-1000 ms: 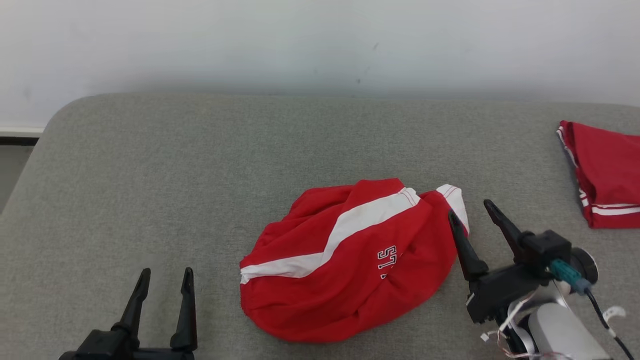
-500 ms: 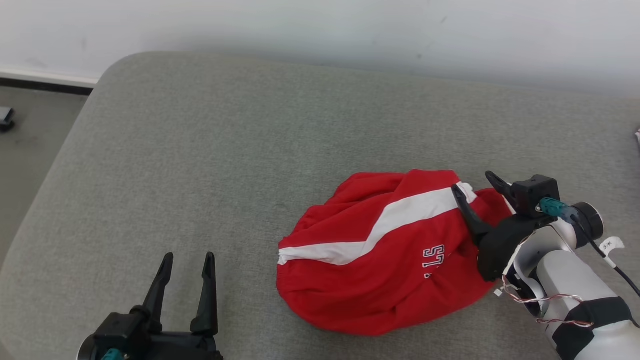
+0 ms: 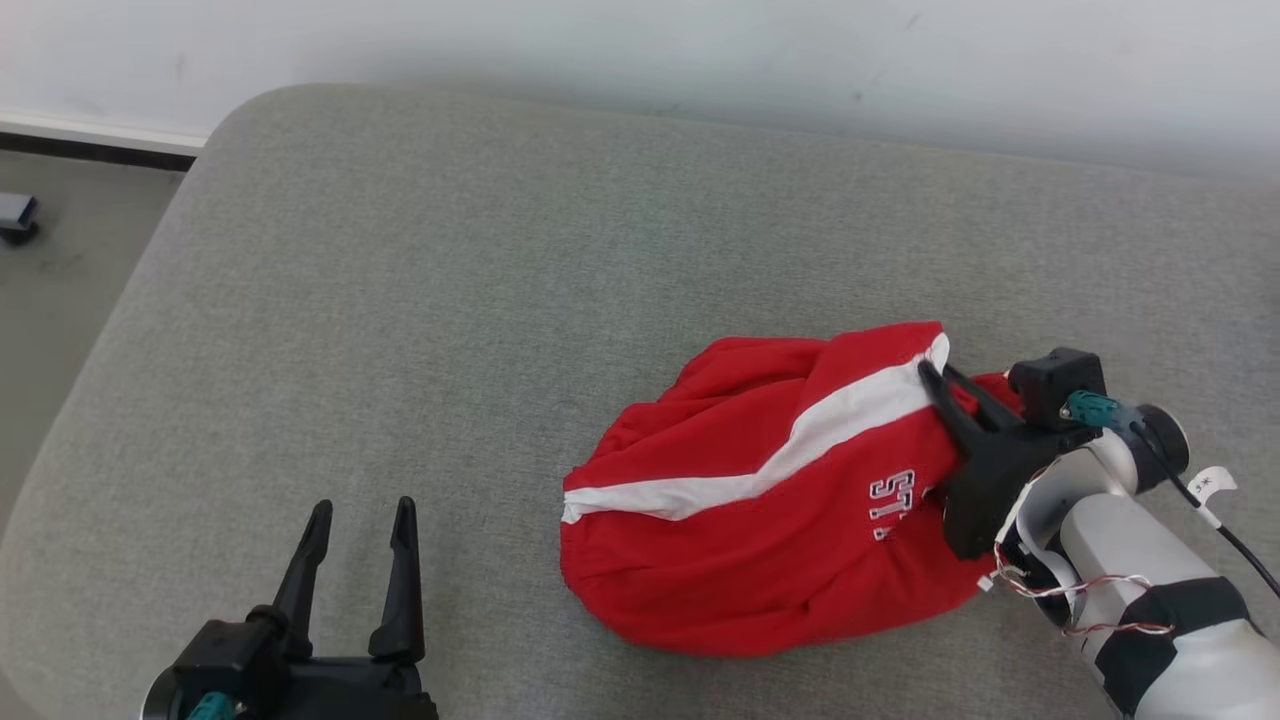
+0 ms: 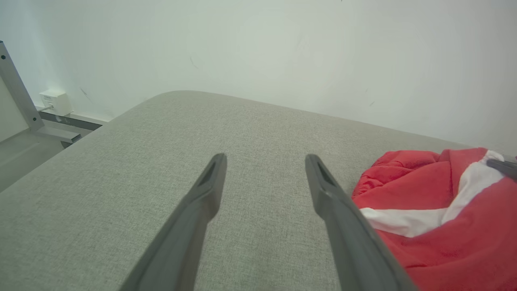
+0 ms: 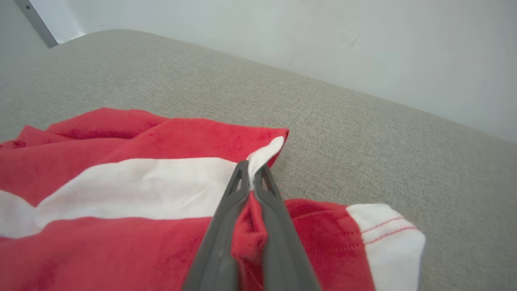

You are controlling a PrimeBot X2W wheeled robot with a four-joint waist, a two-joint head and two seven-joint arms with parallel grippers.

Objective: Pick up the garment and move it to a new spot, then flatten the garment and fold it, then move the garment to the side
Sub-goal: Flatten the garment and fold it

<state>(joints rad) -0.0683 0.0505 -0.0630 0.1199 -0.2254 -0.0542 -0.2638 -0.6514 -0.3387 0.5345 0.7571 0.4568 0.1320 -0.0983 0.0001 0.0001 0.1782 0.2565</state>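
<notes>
Right hand (image 3: 930, 372), tilted low, has clamped shut on the garment (image 3: 760, 520) edge.

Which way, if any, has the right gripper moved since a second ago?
Yes: the right gripper moved leftward onto the garment, closing on the end of its white stripe.

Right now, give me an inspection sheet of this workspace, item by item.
Surface: grey fabric top, rounded corner.
Job's things: red garment, white stripe, crumpled on the top.
Clutter: nothing seen.
Grippers: left gripper open, apart from garment; right gripper shut on garment's edge at the stripe.
Cables: dark cable with teal plug at right wrist; thin wires loose beside forearm.
Surroundings: pale wall behind; floor at left with small dark object.
</notes>
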